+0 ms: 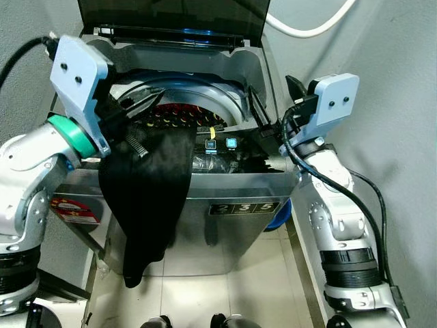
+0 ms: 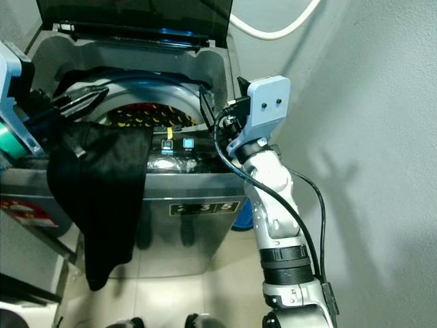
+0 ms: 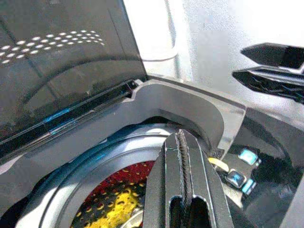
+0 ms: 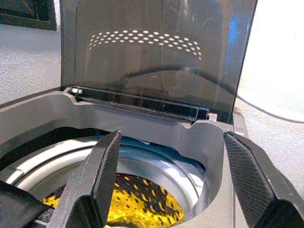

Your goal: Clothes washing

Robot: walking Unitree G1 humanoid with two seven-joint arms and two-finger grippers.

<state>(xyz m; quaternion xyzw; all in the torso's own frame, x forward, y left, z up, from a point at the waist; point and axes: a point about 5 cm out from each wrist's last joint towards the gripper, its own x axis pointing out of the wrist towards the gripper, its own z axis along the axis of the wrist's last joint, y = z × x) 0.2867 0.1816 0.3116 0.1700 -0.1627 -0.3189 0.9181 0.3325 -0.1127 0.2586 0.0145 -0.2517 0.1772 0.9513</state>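
A grey top-loading washing machine (image 1: pixel 246 205) stands before me with its dark lid (image 1: pixel 171 17) raised. Its drum (image 1: pixel 181 117) shows a red and yellow perforated inside. A black garment (image 1: pixel 147 198) hangs from the front left rim, under my left gripper (image 1: pixel 153 99), down the machine's front. That gripper reaches over the drum's left side with its fingers (image 3: pixel 180 156) shut together; no cloth shows between the tips. My right gripper (image 4: pixel 172 137) is open at the right rim, fingers (image 1: pixel 263 119) wide apart and aimed at the drum.
Two lit blue buttons (image 1: pixel 220 143) sit on the front control strip. A white hose (image 1: pixel 307 29) runs along the wall behind. A blue basin (image 1: pixel 281 215) lies on the floor at the machine's right. Grey walls close in on both sides.
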